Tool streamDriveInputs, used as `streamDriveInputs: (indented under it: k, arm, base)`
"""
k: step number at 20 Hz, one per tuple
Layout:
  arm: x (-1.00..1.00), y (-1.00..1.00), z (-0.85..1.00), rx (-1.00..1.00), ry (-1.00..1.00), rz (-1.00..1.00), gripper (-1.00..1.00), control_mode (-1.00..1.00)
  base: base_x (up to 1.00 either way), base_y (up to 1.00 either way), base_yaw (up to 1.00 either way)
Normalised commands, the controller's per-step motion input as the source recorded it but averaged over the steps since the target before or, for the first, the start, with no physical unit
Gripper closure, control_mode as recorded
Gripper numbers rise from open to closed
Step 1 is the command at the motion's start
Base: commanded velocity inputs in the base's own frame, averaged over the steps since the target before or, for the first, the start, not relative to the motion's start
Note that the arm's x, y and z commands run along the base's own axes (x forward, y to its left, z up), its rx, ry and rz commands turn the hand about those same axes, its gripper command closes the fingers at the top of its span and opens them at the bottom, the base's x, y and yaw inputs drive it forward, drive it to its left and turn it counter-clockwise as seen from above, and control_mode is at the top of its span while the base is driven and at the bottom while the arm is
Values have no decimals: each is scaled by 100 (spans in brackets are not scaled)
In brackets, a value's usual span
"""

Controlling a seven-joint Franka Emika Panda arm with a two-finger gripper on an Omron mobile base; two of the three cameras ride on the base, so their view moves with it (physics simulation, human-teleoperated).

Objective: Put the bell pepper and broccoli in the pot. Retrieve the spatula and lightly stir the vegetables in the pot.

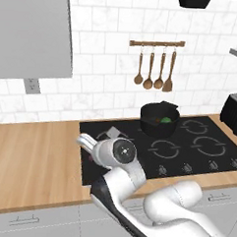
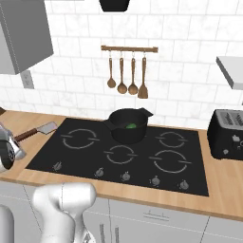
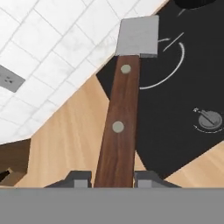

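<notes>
The gripper [image 3: 113,178] is clamped on the spatula [image 3: 124,105], its fingers [image 3: 78,179] pressed to either side of the brown handle, the grey blade pointing out over the left edge of the hob [image 2: 142,156]. The pot [image 2: 128,125] sits at the back of the hob, with the broccoli [image 2: 131,126] showing green inside it.

Bright, even, rendered light — soft faint shadows, no glare; all views sharp, undistorted.
</notes>
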Motion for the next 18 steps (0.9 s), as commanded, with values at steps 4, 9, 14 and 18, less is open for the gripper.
streamDriveInputs:
  k: [4, 9, 14, 18]
  arm:
    - [-10, -63, 53, 37, 0, -14, 100, -100]
    - [-16, -62, 61, 40, 0, -11, 100, -100]
    - [-14, -60, 59, 41, 0, -12, 100, -100]
    - [0, -50, 61, 37, 0, -19, 100, -100]
  base:
    - [0, 0, 0]
    - [0, 0, 0]
    - [0, 0, 0]
    - [0, 0, 0]
